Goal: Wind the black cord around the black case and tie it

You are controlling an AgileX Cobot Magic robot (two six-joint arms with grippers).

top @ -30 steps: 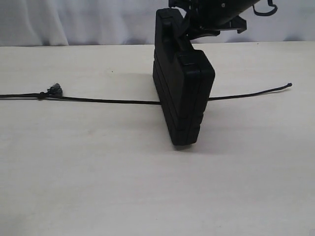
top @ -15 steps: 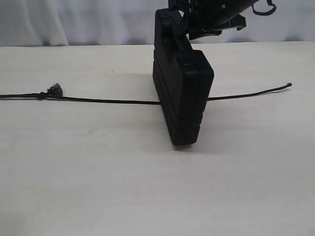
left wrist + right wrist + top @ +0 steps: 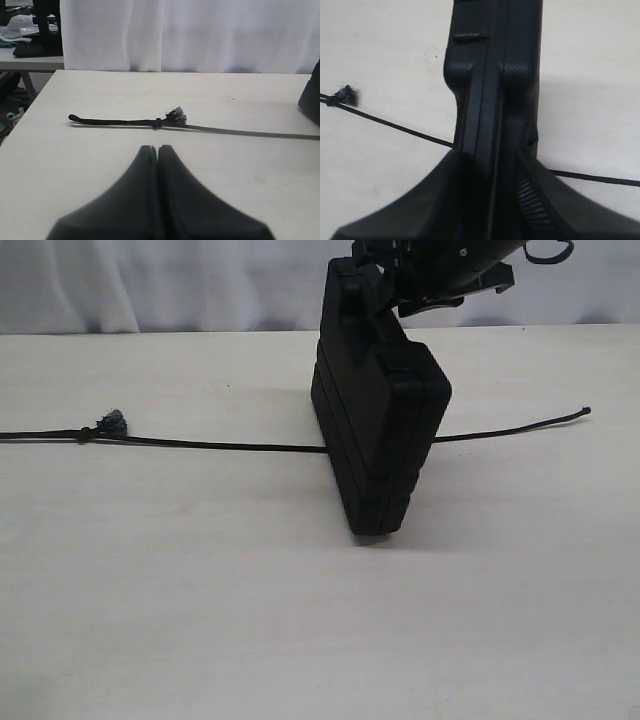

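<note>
My right pincer (image 3: 491, 155) comes down from above onto the top edge of the black case (image 3: 375, 440), one finger on each side. I honestly can't tell if they're squeezing it. The case stands on end on the tabletop (image 3: 200, 590), leaning a bit. The black cord (image 3: 220, 445) runs flat across, passing the case's base. My left pincer (image 3: 157, 147) is closed and empty, hovering well above the tabletop, with the cord's frayed knot (image 3: 175, 116) some way ahead.
</note>
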